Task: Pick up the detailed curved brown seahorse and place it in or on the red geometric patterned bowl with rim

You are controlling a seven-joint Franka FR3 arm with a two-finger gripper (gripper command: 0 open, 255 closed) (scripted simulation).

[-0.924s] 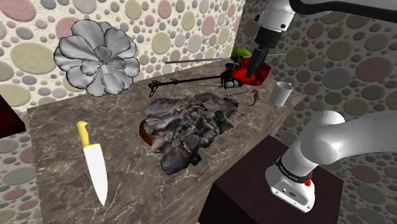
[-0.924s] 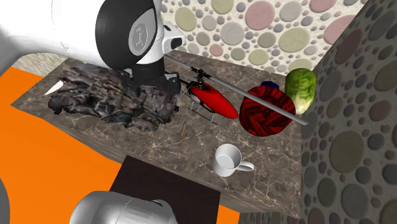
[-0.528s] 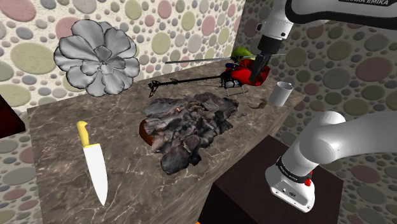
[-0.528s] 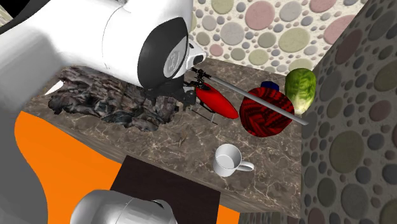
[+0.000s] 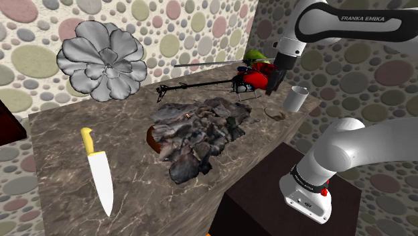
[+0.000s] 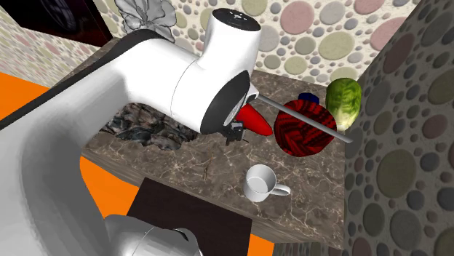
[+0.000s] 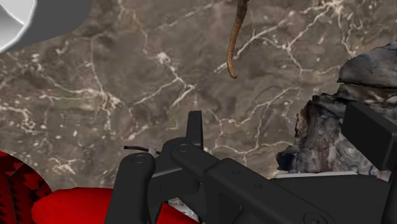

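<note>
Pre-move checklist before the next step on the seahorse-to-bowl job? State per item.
1. Seahorse in the gripper: not ok. It lies on the marble table, apart from the gripper.
2. Seahorse in the wrist view: ok. Its tail shows ahead of the gripper.
3. Room around the seahorse: ok. The white mug stands near it but apart.
4. Gripper clear of the red helicopter: cannot tell. It hangs right beside it.
5. Red bowl free to receive: cannot tell. A rotor blade crosses it in the second exterior view.
</note>
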